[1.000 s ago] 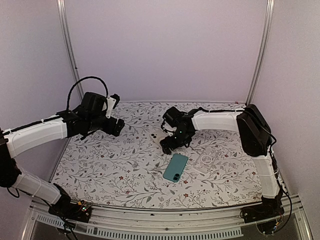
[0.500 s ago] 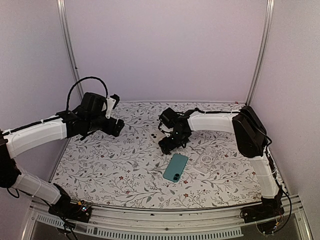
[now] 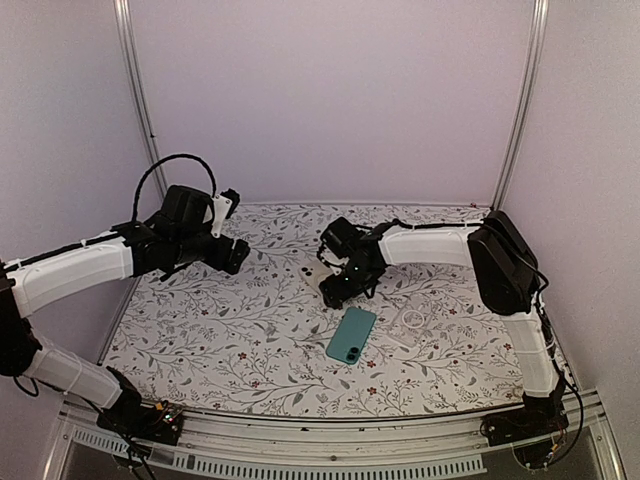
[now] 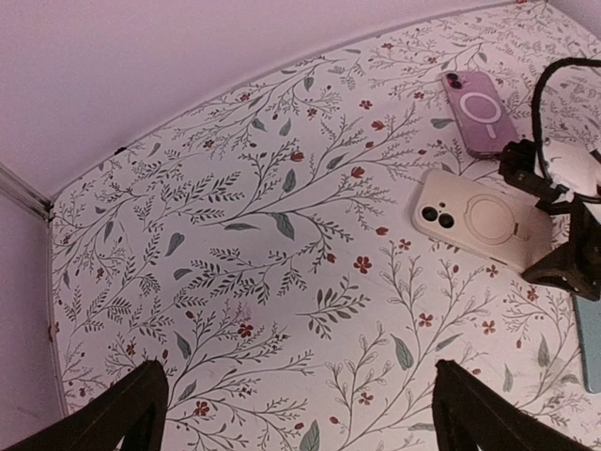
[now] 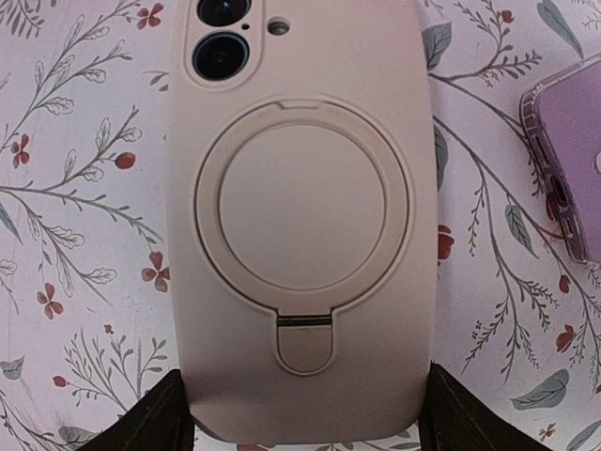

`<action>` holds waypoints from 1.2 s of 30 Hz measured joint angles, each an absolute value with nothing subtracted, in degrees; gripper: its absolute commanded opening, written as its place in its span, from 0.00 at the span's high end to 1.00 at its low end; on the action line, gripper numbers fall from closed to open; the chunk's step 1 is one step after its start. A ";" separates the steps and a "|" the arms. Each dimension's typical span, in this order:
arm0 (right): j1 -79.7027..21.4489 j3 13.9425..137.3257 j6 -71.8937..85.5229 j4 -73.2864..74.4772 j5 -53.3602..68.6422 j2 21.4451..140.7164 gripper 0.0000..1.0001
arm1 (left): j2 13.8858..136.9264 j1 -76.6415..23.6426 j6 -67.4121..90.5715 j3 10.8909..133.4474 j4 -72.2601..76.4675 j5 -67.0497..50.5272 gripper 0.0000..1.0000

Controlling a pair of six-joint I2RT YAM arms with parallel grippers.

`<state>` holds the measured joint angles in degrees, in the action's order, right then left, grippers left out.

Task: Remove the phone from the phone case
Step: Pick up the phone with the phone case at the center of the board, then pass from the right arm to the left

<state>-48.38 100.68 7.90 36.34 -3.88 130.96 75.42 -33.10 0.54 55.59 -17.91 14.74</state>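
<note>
item: cream phone case (image 5: 300,70), phone (image 5: 223,54) inside, lying back-up on the floral table (image 4: 235,235), ring stand (image 5: 302,202) folded flat.
handling, my estimate: rigid slab in a softish, grippy shell; light; lens end fragile.
hold: i'd pinch the long side edges and peel a corner lip.
right gripper (image 5: 305,427): fingers (image 5: 141,423) bracket the lower end, at both edges; clamped or merely touching, i cannot tell.
left gripper (image 4: 296,423): spread wide, empty, hovering well apart.
nearby: purple case (image 4: 479,113).
</note>
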 measured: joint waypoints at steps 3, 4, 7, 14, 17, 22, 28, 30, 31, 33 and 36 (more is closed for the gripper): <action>-48.38 99.31 7.90 34.87 -3.40 130.17 0.61 | 74.89 -33.10 1.10 55.35 -17.67 13.63 0.01; -48.34 98.65 7.88 34.26 -3.18 129.80 0.61 | 74.50 -33.10 1.43 55.16 -17.52 13.39 0.01; -48.31 96.53 7.81 32.62 -2.61 128.57 0.63 | 73.21 -33.10 2.83 54.50 -16.58 13.30 0.01; -48.34 89.62 7.97 29.63 1.17 123.07 0.65 | 72.60 -32.71 7.09 54.37 -15.70 11.94 0.01; -48.38 87.31 8.19 28.01 2.74 120.73 0.65 | 72.60 -32.58 10.00 54.41 -15.97 9.26 0.02; -48.38 84.40 9.10 24.53 5.43 117.99 0.66 | 72.62 -32.51 18.59 54.92 -16.95 1.83 0.08; -48.38 82.24 10.98 20.29 9.43 116.49 0.66 | 72.62 -32.45 31.94 53.47 -14.83 -6.31 0.15; -48.38 80.68 11.77 18.52 11.27 115.68 0.66 | 72.60 -32.42 36.82 52.05 -13.28 -7.70 0.17; -48.38 80.01 12.19 17.87 12.12 115.31 0.66 | 72.60 -32.38 38.85 51.42 -12.64 -8.21 0.20; -48.38 79.11 12.93 16.86 13.96 114.52 0.66 | 72.34 -32.10 44.40 49.82 -11.03 -9.06 0.24; -48.38 78.35 14.15 15.25 16.58 113.06 0.66 | 71.59 -31.29 51.66 47.77 -7.92 -10.44 0.28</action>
